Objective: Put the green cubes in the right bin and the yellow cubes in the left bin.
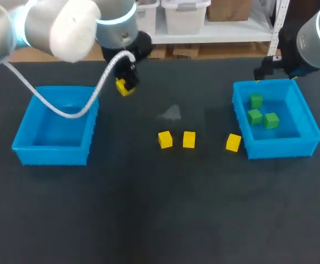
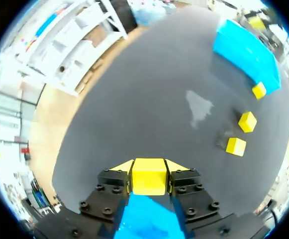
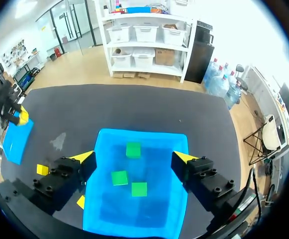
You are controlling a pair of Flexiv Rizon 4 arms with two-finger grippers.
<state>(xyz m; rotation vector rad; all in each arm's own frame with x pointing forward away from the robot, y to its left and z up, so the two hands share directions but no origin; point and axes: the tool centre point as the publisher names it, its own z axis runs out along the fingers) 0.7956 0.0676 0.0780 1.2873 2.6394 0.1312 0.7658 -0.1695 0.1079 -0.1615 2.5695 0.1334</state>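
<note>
Left bin (image 1: 52, 155) sits at the frame's left on the dark surface (image 1: 148, 214). The right bin (image 1: 281, 148), at the right, holds three green cubes (image 1: 254, 116). The left tool (image 1: 128, 76), upper left of centre, pinches a held yellow cube (image 1: 125, 87). The right tool (image 3: 134, 157) hangs spread above the right bin. Three loose yellow cubes (image 1: 189, 139) lie mid-frame, one just beside the right bin.

Bright, even light from overhead leaves the dark counter (image 1: 148, 209) matte, with only soft, faint shadows beside the yellow cubes (image 1: 188, 139), while both wrist views bend strongly toward their edges.
</note>
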